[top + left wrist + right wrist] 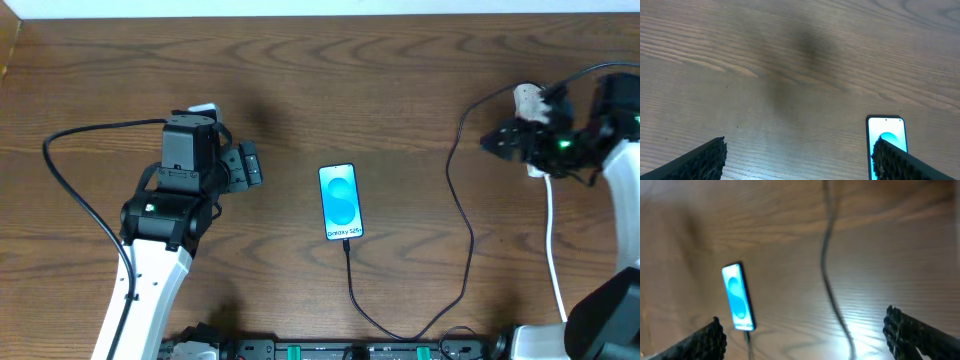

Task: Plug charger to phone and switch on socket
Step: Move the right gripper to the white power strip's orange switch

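The phone (340, 202) lies flat in the middle of the table, blue screen up, "Galaxy S25" end toward the front. The black charger cable (462, 225) runs from the phone's front end, loops along the table's front edge and climbs to the far right. Its small tip sits at the phone's port (346, 241). The white socket (530, 102) is mostly hidden under my right arm. My left gripper (247, 165) is open and empty, left of the phone. My right gripper (497, 142) is open and empty above the cable (827, 275). The phone also shows in the left wrist view (886, 135) and right wrist view (737, 297).
The socket's white cord (552, 235) runs down the right side toward the front edge. A black cable (85, 200) from my left arm curves over the table's left part. Bare wood table lies between the arms.
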`<state>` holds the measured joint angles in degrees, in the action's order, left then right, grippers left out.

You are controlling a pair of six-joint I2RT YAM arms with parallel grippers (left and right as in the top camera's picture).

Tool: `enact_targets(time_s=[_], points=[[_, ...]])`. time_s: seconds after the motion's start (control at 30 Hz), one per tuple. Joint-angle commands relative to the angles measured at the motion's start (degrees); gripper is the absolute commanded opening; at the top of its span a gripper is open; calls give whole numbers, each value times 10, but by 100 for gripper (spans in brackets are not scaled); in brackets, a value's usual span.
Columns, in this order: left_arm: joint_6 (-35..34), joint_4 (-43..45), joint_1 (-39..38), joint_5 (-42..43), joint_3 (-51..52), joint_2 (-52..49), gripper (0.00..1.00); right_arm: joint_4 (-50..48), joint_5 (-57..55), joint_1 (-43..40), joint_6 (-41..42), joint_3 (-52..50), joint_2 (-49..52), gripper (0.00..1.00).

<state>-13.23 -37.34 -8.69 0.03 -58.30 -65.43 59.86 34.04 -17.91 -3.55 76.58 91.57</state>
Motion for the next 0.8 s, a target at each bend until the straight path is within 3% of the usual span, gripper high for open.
enact_targets(time_s=[0.0,0.33,0.77], points=[[7,-2,2,-7,3,0,93,24,-10,-24,-59,54,24,99],[7,-2,2,-7,3,0,93,112,-76,-43,-83,240,181,99],[7,-2,2,-7,3,0,93,4,-139,-43,-89,248,290,99]])
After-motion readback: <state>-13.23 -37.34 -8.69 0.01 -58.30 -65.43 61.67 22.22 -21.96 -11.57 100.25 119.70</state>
